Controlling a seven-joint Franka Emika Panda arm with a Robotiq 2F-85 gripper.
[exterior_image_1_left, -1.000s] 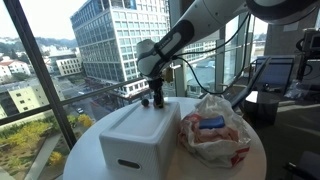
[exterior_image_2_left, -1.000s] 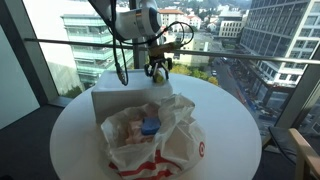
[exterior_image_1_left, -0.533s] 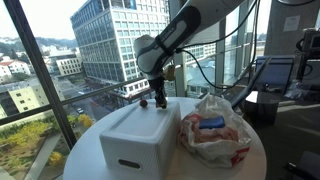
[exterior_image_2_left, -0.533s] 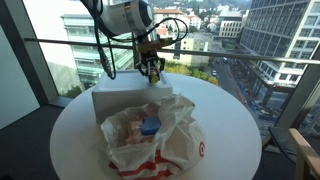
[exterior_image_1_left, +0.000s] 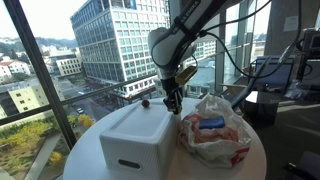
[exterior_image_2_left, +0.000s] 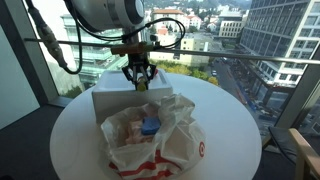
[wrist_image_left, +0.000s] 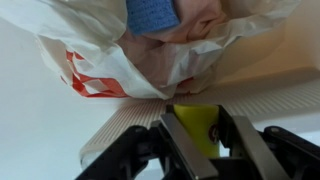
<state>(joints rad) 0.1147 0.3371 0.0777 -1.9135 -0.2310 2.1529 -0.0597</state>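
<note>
Under the hand (exterior_image_1_left: 172, 103), and reaching back past it: box (exterior_image_1_left: 135, 135) on the tabletop (exterior_image_1_left: 88, 150), with its ribbed rim right below the fingertips in the wrist view. Between the fingers: small yellow piece (wrist_image_left: 200, 122), pinched in a narrow gap. Cannot tell whether touching the rim or just above it. Beyond the fingertips, near but apart: crumpled bag (exterior_image_1_left: 212, 130) with a blue item (wrist_image_left: 150, 12) inside. Against a second ago, shifted along the box's far edge toward the bag side and turned at the wrist. Box and bag unmoved in both exterior views. Reads, most likely, as a carry under way: yellow piece travelling with the hand, not yet set down anywhere.
</note>
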